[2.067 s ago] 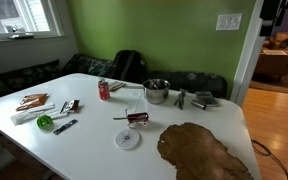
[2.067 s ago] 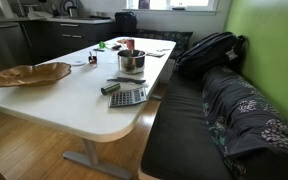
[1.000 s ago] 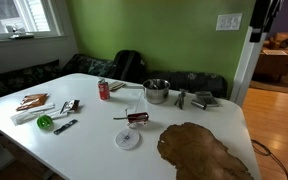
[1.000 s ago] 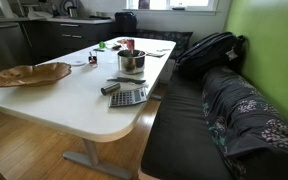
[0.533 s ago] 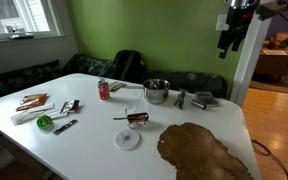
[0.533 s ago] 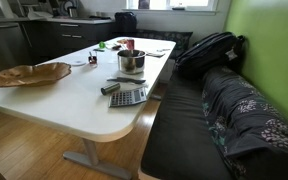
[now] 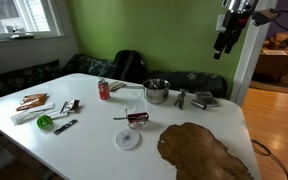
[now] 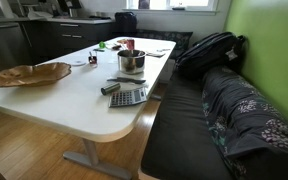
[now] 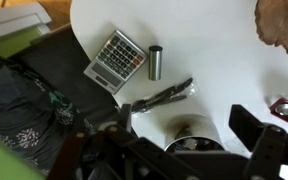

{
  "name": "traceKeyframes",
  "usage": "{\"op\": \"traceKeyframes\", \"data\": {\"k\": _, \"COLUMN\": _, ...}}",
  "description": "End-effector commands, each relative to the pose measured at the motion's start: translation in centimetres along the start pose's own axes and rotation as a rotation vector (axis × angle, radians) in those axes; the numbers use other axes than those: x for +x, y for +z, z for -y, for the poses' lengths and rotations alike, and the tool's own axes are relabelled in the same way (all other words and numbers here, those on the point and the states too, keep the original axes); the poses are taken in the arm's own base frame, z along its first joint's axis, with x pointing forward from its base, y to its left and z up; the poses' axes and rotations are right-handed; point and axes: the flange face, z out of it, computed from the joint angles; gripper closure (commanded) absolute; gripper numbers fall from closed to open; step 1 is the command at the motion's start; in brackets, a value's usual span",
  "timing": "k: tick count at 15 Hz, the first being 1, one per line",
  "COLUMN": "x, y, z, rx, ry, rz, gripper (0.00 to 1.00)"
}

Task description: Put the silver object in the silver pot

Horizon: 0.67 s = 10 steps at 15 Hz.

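The silver pot [image 7: 156, 91] stands on the white table [image 7: 94, 140]; it also shows in an exterior view [image 8: 131, 61] and partly behind my fingers in the wrist view [image 9: 194, 135]. The silver object, a short metal cylinder [image 9: 155, 62], lies next to a calculator [image 9: 115, 58]; both exterior views show it [image 7: 181, 99] [image 8: 110, 88]. My gripper [image 7: 222, 42] hangs high above the table's far right end, well above the pot and cylinder. In the wrist view its fingers [image 9: 179, 140] are spread apart and empty.
A red can [image 7: 104, 90] stands left of the pot. Black tongs [image 9: 159, 97] lie between pot and calculator. A brown wooden dish [image 7: 199, 150] sits at the near right. A white disc [image 7: 128, 139], small tools [image 7: 64, 108] and a dark bench [image 8: 214, 120] are also there.
My arm came into the exterior view at the top right and has shifted a little left and down. Nothing on the table has moved.
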Motion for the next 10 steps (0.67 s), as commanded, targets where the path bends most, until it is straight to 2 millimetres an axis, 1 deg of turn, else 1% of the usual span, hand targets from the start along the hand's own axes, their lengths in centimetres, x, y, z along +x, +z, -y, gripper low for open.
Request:
{"op": "traceKeyframes", "data": {"k": 1, "x": -2.1, "y": 5.3, "z": -5.3, "rx": 0.147, "ry": 0.028, "rz": -0.045, "gripper": 0.00}}
{"op": "traceKeyframes", "data": {"k": 2, "x": -2.9, "y": 6.6, "z": -6.7, "rx": 0.200, "ry": 0.052, "rz": -0.033, "gripper": 0.00}}
{"op": "traceKeyframes", "data": {"k": 3, "x": -3.5, "y": 8.3, "z": -8.6, "rx": 0.241, "ry": 0.089, "rz": -0.003, "gripper": 0.00}}
{"op": "traceKeyframes", "data": {"k": 5, "x": -4.9, "y": 11.2, "z": -11.1, "rx": 0.295, "ry": 0.166, "rz": 0.068, "gripper": 0.00}}
{"op": "traceKeyframes", "data": {"k": 6, "x": -4.5, "y": 8.7, "z": -9.8, "rx": 0.253, "ry": 0.121, "rz": 0.017, "gripper": 0.00}}
{"op": "traceKeyframes", "data": {"k": 7, "x": -4.9, "y": 9.7, "z": -10.6, "rx": 0.255, "ry": 0.127, "rz": 0.033, "gripper": 0.00}}
{"op": "traceKeyframes", "data": {"k": 8, "x": -4.9, "y": 9.8, "z": -10.6, "rx": 0.251, "ry": 0.127, "rz": 0.036, "gripper": 0.00}}
{"op": "traceKeyframes", "data": {"k": 10, "x": -4.3, "y": 9.2, "z": -10.0, "rx": 0.250, "ry": 0.115, "rz": 0.024, "gripper": 0.00}}
